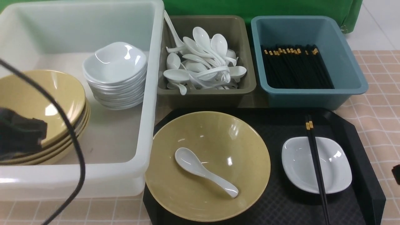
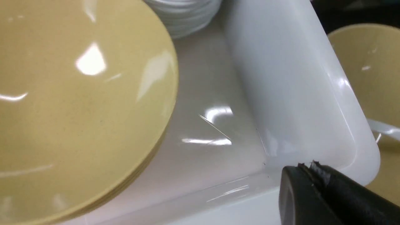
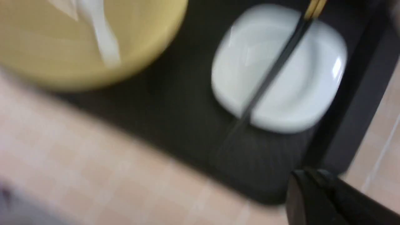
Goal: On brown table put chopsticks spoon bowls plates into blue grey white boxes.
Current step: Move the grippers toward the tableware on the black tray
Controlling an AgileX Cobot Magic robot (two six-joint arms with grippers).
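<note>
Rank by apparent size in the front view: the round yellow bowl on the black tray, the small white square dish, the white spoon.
Largest: round yellow bowl.
Then: small white square dish.
Smallest: white spoon, about as long as the dish is wide but far slimmer.
All lie similarly near the camera.

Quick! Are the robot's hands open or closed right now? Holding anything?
Left gripper: closed, holding nothing.
Right gripper: closed, holding nothing.

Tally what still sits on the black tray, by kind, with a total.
Yellow bowl: 1
White spoon: 1
White square dish: 1
Black chopsticks: 2
Total: 5
</note>
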